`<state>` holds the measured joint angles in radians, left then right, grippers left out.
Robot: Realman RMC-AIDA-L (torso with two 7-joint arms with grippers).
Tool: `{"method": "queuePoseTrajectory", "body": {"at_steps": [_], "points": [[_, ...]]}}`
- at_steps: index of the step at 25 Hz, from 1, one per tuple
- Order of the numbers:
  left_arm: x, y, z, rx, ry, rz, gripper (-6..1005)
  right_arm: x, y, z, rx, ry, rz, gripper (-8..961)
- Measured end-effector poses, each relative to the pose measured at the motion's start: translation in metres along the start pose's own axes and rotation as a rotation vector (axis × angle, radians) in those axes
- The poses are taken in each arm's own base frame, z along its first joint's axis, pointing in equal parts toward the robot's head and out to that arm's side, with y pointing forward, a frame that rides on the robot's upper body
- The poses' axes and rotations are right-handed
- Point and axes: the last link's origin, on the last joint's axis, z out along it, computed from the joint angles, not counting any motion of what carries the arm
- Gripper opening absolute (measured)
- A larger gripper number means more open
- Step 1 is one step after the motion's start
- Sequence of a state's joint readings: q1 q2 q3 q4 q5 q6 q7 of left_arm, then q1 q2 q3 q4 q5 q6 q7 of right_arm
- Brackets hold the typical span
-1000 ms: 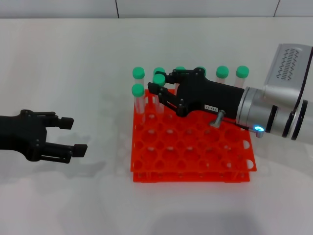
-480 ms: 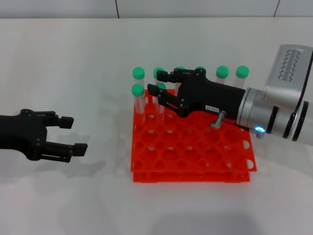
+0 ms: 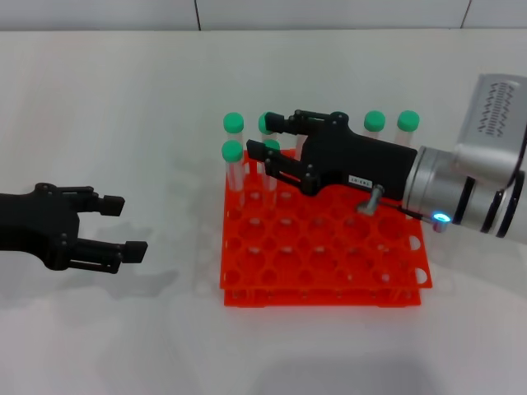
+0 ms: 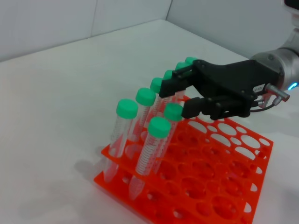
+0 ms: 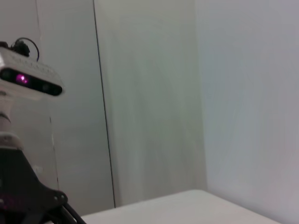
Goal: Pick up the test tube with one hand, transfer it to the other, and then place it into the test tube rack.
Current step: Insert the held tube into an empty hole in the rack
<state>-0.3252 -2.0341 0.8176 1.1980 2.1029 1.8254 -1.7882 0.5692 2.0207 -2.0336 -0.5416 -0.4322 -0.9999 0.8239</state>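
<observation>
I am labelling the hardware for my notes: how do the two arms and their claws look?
The left claw is matte black with two blocky fingers. The right claw is black too, bears a small white number label, and joins a silver banded wrist with a blue light.

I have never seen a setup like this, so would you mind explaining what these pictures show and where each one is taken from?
This is a two-armed robot working at a white table. One picture looks down from a camera on its head; the other two come from cameras on its wrists.

In the head view, the right end effector, black on a silver wrist with a blue light, reaches over the orange test tube rack. Its fingers are apart, on either side of a green-capped test tube standing in the rack. Several other capped tubes stand in the back rows. The left end effector waits open and empty beside the rack.

The left wrist view shows the same rack and right end effector from the side. The right wrist view points away, showing only walls and a camera.
</observation>
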Motion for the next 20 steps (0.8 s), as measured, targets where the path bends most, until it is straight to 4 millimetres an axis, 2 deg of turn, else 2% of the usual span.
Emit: {"method": "queuePoseTrajectory", "body": {"at_steps": [6, 9, 12, 20], "points": [[0.001, 0.0, 0.0, 0.0, 0.006, 0.006, 888, -0.006, 0.002, -0.013, -0.015, -0.068, 0.014, 415], [0.001, 0.0, -0.003, 0.008, 0.027, 0.015, 888, -0.011, -0.002, -0.024, -0.001, -0.099, 0.018, 544], [-0.001, 0.0, -0.01, 0.024, 0.073, 0.019, 888, -0.014, -0.012, -0.037, 0.019, -0.092, 0.031, 544], [0.005, 0.001, -0.014, 0.021, 0.131, 0.036, 888, -0.029, -0.048, -0.097, 0.025, 0.035, 0.089, 544]]}}
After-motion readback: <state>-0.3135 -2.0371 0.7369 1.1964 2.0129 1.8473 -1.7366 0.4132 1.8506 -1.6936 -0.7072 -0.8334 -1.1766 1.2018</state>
